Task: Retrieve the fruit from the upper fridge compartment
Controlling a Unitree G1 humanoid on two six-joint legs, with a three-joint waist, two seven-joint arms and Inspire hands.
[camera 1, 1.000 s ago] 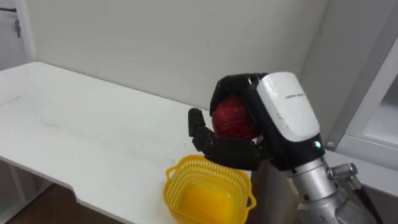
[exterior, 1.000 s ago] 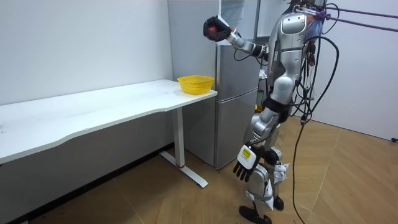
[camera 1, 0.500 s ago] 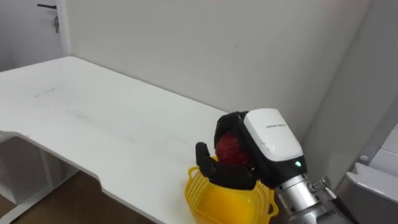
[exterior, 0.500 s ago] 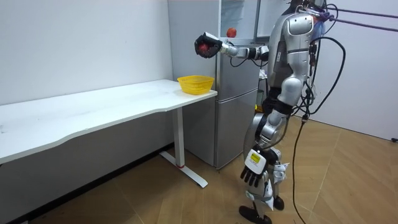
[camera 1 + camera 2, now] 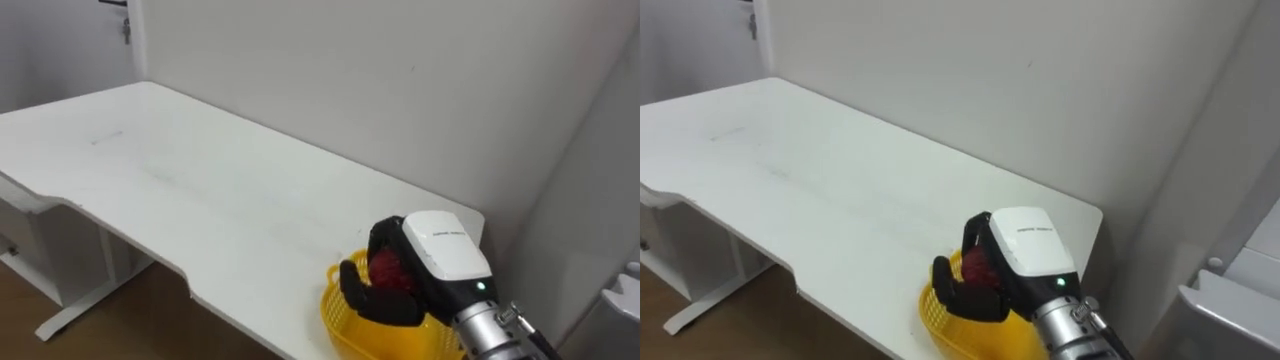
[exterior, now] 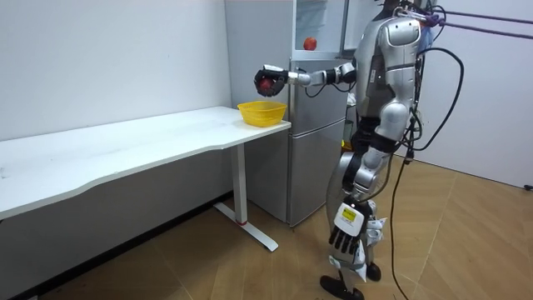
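At the far end of the white bench (image 5: 200,170), next to the grey fridge (image 6: 321,150), the robot stands upright on the wooden floor. Its right arm reaches out level over the bench's corner. The right hand (image 5: 430,265) is clamped on a red round fruit (image 5: 388,270): the dark fingers (image 5: 375,305) curl under and round it, and the thumb (image 5: 350,280) stands up on the side toward the bench. The fruit sits in the palm beneath the white cover on the back of the hand, with only its red side showing between cover and fingers.

The fruit is held over the yellow mesh basket (image 5: 345,325), which stands on the bench corner nearest the fridge. From across the room the hand is clearly above the basket's rim and apart from it. The fruit is round, so I can make out no long axis, and no stalk end shows to say which way it points.

A short line of dark print runs across the white hand cover, too small to read, and a small green light glows near the wrist.

The left hand (image 6: 344,227) hangs low beside the robot's leg, fingers slack and holding nothing. Up in the top part of the fridge, a second small red round thing (image 6: 309,42) sits on a shelf.
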